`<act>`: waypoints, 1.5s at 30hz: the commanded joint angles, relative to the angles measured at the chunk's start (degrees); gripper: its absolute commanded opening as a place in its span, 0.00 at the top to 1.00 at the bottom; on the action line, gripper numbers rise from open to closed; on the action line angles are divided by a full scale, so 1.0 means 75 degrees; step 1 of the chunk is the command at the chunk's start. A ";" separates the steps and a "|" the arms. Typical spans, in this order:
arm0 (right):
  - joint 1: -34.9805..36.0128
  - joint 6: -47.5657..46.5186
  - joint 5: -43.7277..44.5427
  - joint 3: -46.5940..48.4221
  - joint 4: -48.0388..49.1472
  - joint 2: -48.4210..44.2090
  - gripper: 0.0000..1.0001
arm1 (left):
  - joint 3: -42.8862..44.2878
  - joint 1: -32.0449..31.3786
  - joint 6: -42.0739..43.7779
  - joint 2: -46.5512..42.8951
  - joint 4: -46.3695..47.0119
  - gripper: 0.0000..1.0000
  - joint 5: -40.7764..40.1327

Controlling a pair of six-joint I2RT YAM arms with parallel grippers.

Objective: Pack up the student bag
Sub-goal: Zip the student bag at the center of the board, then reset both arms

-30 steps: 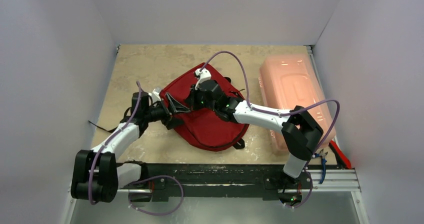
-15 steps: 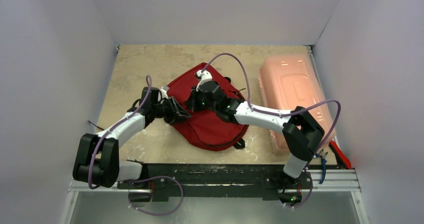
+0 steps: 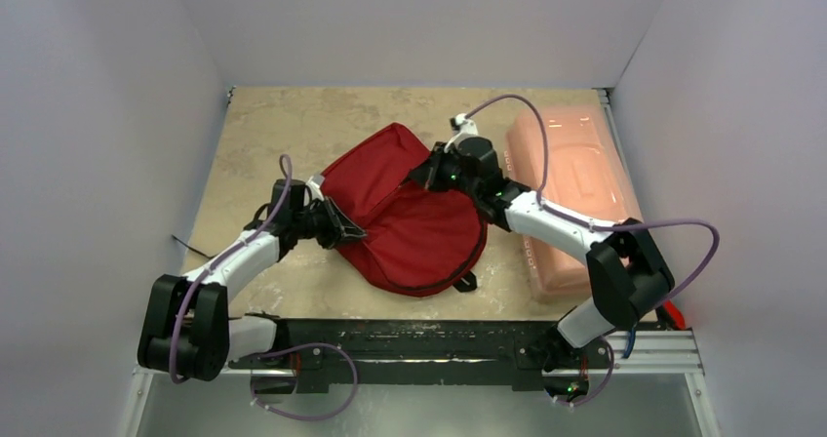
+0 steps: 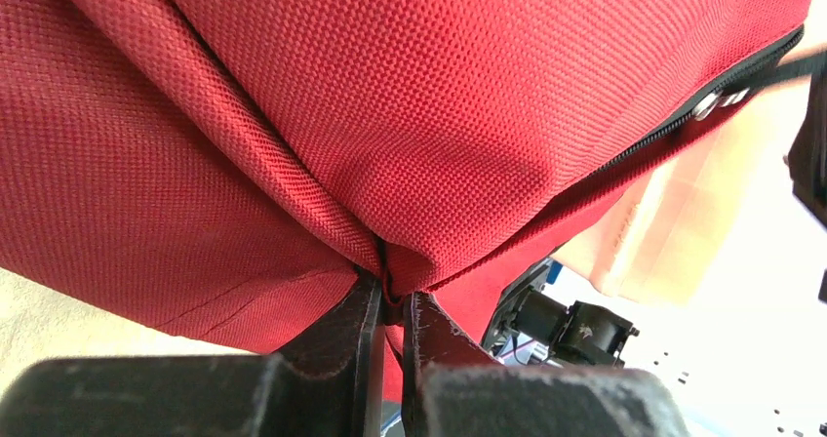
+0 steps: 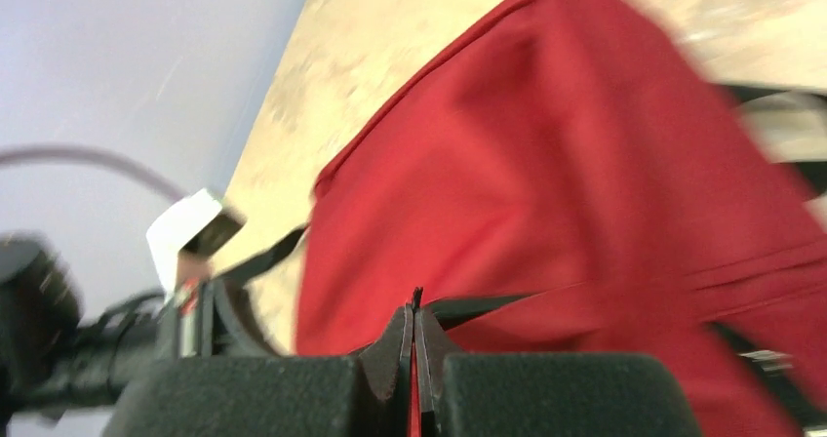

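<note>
Now, one student bag (image 3: 419,232), clamped by left fingers (image 4: 343,341) and right fingers (image 5: 392,349), one pink box (image 3: 577,164)

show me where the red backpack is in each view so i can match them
Top external: backpack in the middle of the table.
Left wrist: backpack fills the top, a fold pinched by the left gripper.
Right wrist: backpack fills the middle and right, above the right gripper.
Shared landmark: the left gripper on the backpack's edge, seen in all three.
</note>
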 commanded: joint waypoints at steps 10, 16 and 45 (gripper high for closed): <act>-0.1977 -0.1297 0.0175 0.1020 0.0216 0.0659 1.00 | -0.0453 0.0222 0.0467 -0.0230 -0.0537 1.00 0.0195; -0.1943 -0.1912 0.0619 0.1103 -0.1004 0.0241 0.83 | -0.0190 0.0309 0.0441 -0.0261 -0.0797 0.88 0.0273; -0.1925 -0.3317 0.1465 0.1728 -0.5195 -0.7137 0.01 | 0.5692 0.0258 0.2797 -0.4505 -0.3119 0.17 -0.1349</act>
